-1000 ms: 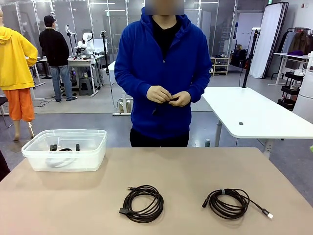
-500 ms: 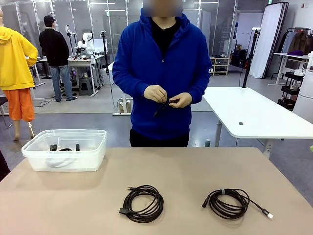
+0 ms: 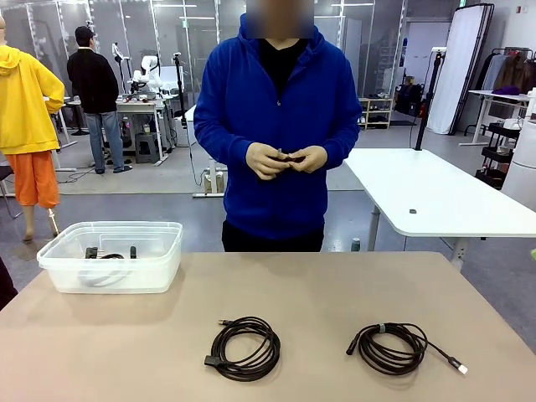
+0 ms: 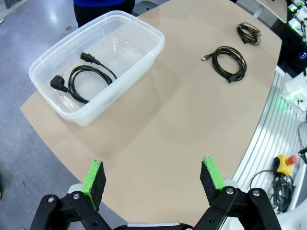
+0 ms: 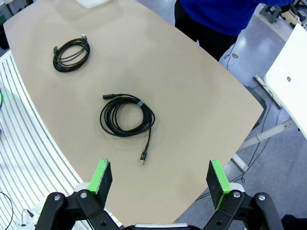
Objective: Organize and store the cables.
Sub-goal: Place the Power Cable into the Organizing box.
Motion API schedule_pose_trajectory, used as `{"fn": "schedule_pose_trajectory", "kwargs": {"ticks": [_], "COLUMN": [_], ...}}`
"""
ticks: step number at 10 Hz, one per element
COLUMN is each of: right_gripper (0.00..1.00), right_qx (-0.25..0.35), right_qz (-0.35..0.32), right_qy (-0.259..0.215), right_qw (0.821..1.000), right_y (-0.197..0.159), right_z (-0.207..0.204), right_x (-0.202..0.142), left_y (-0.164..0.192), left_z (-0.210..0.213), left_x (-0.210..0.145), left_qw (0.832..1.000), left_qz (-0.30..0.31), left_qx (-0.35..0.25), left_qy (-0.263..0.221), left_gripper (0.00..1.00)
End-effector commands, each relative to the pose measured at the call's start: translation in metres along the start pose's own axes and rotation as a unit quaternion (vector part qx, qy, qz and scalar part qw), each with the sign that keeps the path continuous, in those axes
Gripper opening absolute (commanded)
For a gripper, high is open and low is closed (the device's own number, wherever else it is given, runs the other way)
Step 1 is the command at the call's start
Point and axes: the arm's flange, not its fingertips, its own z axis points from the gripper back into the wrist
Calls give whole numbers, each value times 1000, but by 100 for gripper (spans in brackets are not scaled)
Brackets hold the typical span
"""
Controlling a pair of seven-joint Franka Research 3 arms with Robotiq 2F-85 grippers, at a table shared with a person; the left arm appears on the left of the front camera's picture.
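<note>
Two coiled black cables lie on the tan table: one near the front middle (image 3: 244, 347) (image 4: 230, 63) (image 5: 71, 54), the other to its right (image 3: 394, 347) (image 5: 125, 119) (image 4: 249, 33) with a loose end and silver plug. A third black cable (image 4: 81, 79) (image 3: 105, 255) with plugs lies in the clear plastic bin (image 3: 110, 255) (image 4: 144, 28) at the table's back left. The person across the table holds a small dark cord (image 3: 289, 157) in both hands at chest height. My left gripper (image 4: 153, 178) hangs open high above the table's left edge. My right gripper (image 5: 160, 177) hangs open above the right edge, empty.
A white table (image 3: 435, 193) stands behind on the right. People and another workbench are far off at the back left. Bare tabletop lies between the bin and the two coils. A red stop button (image 4: 286, 163) sits on the ribbed metal platform by the robot base.
The person's hands have drawn closer together around the small cord at the chest. The coils, the bin and both grippers have not moved.
</note>
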Motion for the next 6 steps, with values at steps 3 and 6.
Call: {"fn": "schedule_pose_trajectory", "kwargs": {"ticks": [3, 6], "right_gripper": [100, 100], "right_qx": [2, 2], "right_qz": [8, 8], "right_qy": [-1, -1], "right_qw": [1000, 1000], "right_y": [0, 0], "right_z": [1, 1], "right_x": [-2, -2], "left_y": [-3, -3], "left_z": [1, 1], "left_x": [1, 1], "left_qw": [1000, 1000], "left_qz": [-4, -4], "left_qx": [5, 5], "left_qy": [1, 1], "left_gripper": [100, 100]}}
